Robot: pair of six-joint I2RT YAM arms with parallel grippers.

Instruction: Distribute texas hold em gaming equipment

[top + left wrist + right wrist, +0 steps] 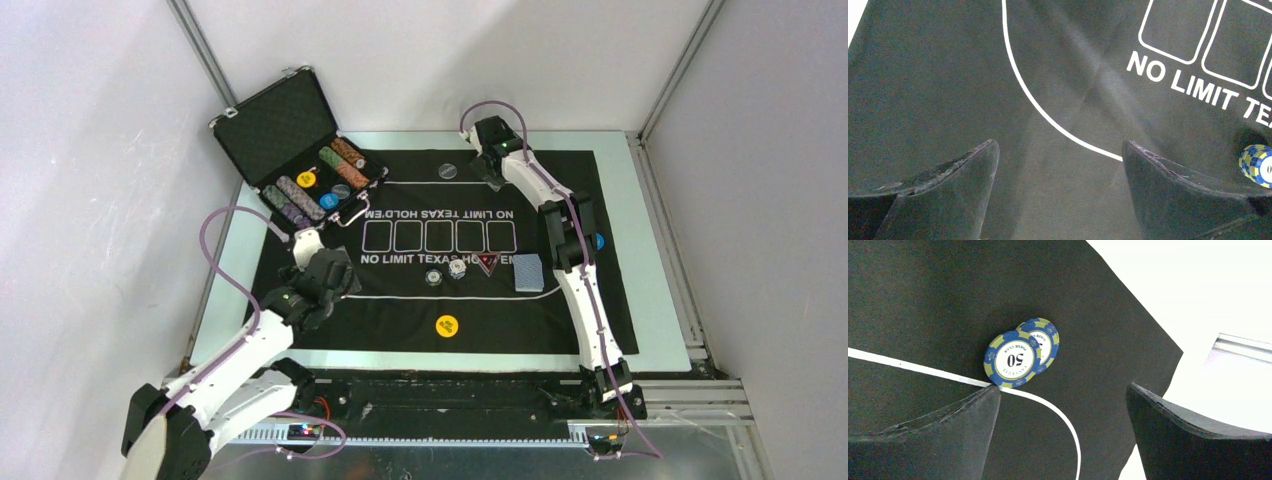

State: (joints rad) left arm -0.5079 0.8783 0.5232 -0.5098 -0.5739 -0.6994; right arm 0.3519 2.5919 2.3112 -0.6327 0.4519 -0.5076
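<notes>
Two overlapping blue-and-olive "50" poker chips (1013, 360) lie on the far part of the black mat (400, 320); they also show in the top view (449, 171). My right gripper (1063, 405) is open and empty just beside them, its left finger (963, 430) at the chips' edge; the top view shows it too (484, 166). My left gripper (1060, 160) is open and empty low over the mat's left side (330, 272). Mid-mat lie two chip stacks (434, 277) (458, 268), a red-black triangle marker (487, 263), blue-backed cards (528, 273) and a yellow disc (447, 325).
The open black metal-edged case (285, 125) stands at the far left, holding rows of chips, a yellow disc (307, 179) and a blue disc (329, 200). A blue-yellow chip stack (1258, 165) shows at the left wrist view's right edge. Walls enclose the table.
</notes>
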